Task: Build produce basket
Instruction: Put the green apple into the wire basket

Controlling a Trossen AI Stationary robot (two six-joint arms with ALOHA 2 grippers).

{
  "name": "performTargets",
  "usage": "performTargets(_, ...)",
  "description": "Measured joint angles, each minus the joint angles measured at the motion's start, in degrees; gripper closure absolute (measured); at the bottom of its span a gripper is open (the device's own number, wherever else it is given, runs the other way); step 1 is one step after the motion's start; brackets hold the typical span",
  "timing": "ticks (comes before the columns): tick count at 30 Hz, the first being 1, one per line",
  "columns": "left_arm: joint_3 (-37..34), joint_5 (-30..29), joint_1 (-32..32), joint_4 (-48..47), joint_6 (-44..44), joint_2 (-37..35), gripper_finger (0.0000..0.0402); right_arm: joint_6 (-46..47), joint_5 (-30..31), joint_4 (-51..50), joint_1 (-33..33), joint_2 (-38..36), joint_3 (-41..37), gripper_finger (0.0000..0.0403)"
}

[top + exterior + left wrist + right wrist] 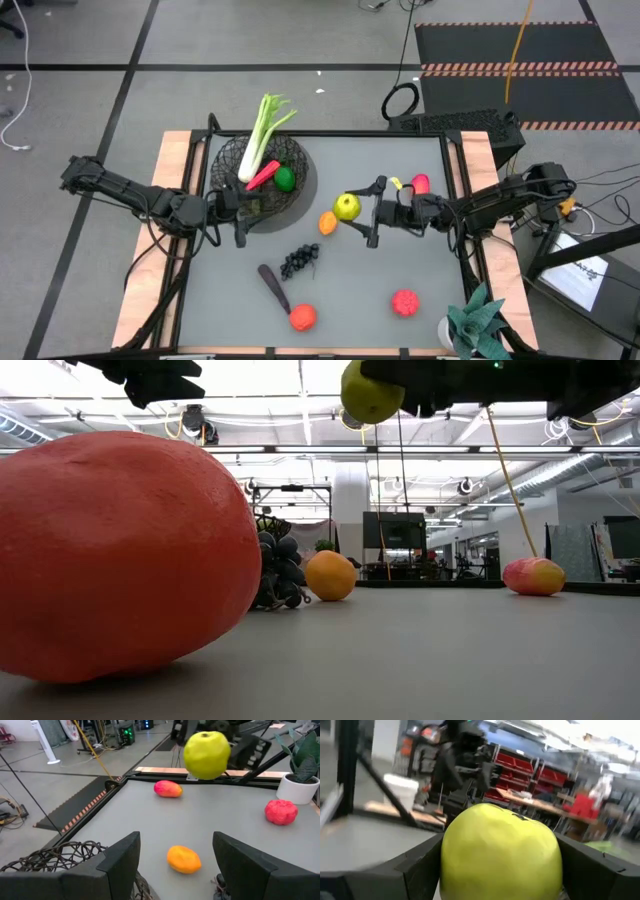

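The black wire basket [262, 178] stands at the far left and holds a leek [262, 140], a carrot [262, 176] and a lime [285, 179]. My left gripper [243, 212] hovers open beside the basket's near rim [50, 857], with nothing between its fingers [175, 842]. Near the table's middle my right gripper [362, 212] is shut on a yellow-green apple [347, 207], which is up in the air [207, 755]. An orange [328, 222] lies on the table below and beside it. My right gripper pinches the apple's two opposite sides [451, 865] between its two fingers [415, 867]. The fingers come level from the table's right side. The apple is lifted clear of the table [372, 390].
On the table lie grapes [300, 260], an eggplant [272, 285], an orange-red fruit [302, 317], a pink-red fruit [405, 302] and a mango [420, 183]. A potted spiky plant [480, 322] stands at the near right corner.
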Motion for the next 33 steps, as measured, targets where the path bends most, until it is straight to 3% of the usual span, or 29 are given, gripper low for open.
performTargets(6, 0.0, 0.0, 0.0, -0.1, 0.0, 0.0, 0.0153, -20.4, 0.1, -5.4, 3.2, 0.0, 0.0, 0.0076)
performTargets(10, 0.0, 0.0, 0.0, -0.2, 0.1, 0.0, 0.0153, -23.5, 0.3, -5.6, 4.3, 0.0, 0.0, 0.0076)
performTargets(17, 0.0, 0.0, 0.0, -0.2, 0.1, 0.0, 0.0153, -5.1, 0.3, 0.9, 2.5, 0.0, 0.0, 0.0076)
performTargets(27, 0.0, -2.0, 0.0, -0.2, 4.4, 0.0, 0.0153, 25.8, 6.3, 3.9, -7.3, 1.4, 1.4, 0.0076)
performTargets(33, 0.0, -6.9, 0.0, -0.2, 7.3, -0.6, 0.0153, 30.4, 5.7, 1.1, -11.7, 10.1, 10.0, 0.0076)
